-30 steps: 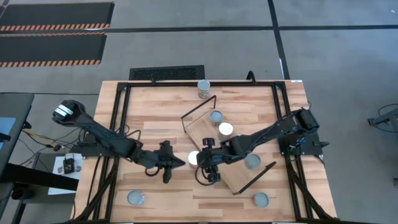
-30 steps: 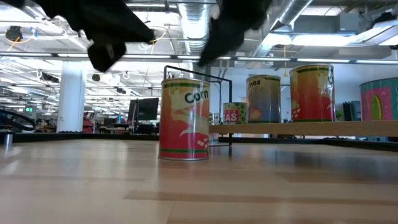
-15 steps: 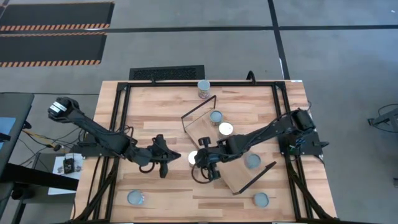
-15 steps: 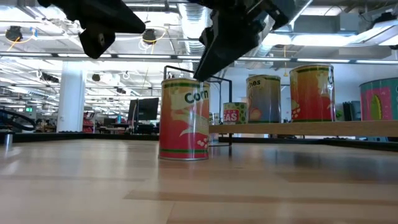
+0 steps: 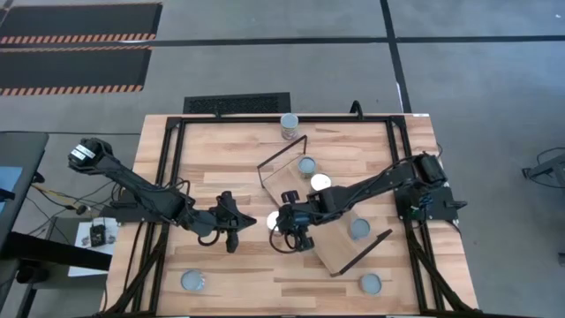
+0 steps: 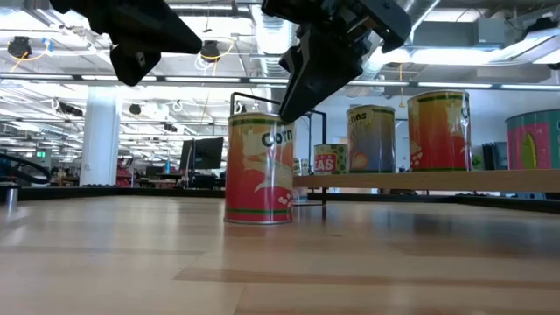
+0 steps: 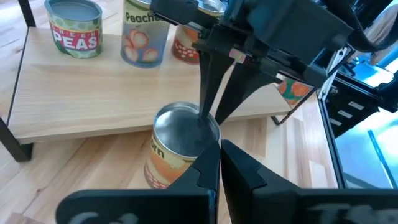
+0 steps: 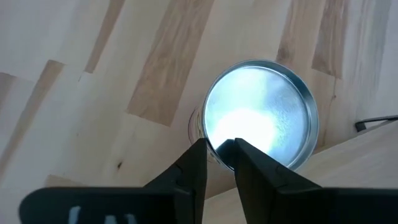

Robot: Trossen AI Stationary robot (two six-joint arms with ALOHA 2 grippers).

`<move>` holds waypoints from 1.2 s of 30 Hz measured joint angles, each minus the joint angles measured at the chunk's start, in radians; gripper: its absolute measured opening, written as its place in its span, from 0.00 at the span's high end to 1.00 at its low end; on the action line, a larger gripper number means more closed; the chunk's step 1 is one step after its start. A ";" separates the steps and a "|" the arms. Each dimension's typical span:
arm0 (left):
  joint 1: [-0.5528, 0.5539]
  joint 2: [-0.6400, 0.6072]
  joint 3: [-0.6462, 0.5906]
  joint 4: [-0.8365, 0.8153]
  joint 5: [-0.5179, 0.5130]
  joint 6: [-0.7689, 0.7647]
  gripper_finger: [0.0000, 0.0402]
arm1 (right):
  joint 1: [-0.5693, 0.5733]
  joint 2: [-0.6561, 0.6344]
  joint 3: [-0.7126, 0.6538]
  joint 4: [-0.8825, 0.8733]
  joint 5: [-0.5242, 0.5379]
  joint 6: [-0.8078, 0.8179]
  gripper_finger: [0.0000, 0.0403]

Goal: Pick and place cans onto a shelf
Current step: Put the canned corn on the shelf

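A red and yellow corn can [image 5: 273,221] stands upright on the tabletop beside the wooden shelf [image 5: 328,240]; it also shows in the low view [image 6: 260,166]. My right gripper [image 8: 216,149] is partly open, fingers pointing down, its tips at the can's silvery top, at the rim. My left gripper [image 7: 220,163] is shut and empty, a little left of the can and above the table. Four cans stand on the shelf board [image 7: 93,93]: peas [image 7: 74,28], peaches [image 7: 146,38] and two more. My right gripper comes from above, slanting from the table's right. Its parted fingertips [image 7: 205,113] stand at the edge of the corn can's top [image 8: 264,115]. I cannot tell whether they touch it. The can rests upright on the table.
Loose cans stand at the table's far edge [image 5: 290,126] and near the front edge at the left [image 5: 193,281] and right [image 5: 371,283]. The shelf lies slantwise, with black wire frames at its ends [image 5: 282,157]. A black frame runs round the tabletop.
My right gripper has moved toward the corn can and come down until its tips are at the can's top. My left gripper has drawn back a little toward the table's left edge.
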 joint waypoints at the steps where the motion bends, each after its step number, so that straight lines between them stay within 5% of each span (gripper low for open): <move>1: 0.000 0.000 0.000 0.000 0.000 0.000 1.00 | -0.001 0.000 0.000 0.000 -0.004 -0.005 0.75; 10: 0.000 0.000 0.000 -0.001 0.026 -0.010 1.00 | -0.033 -0.002 0.000 -0.033 -0.009 0.003 0.76; 21: 0.000 0.000 0.000 -0.001 0.033 -0.026 1.00 | -0.051 -0.003 0.000 -0.047 -0.012 0.132 0.98; 27: 0.000 0.000 0.000 -0.001 0.033 -0.031 1.00 | -0.048 -0.012 0.002 -0.054 -0.035 0.242 0.98; 36: 0.000 0.000 0.000 -0.008 0.022 -0.027 1.00 | -0.003 -0.012 0.195 -0.282 -0.039 0.358 0.99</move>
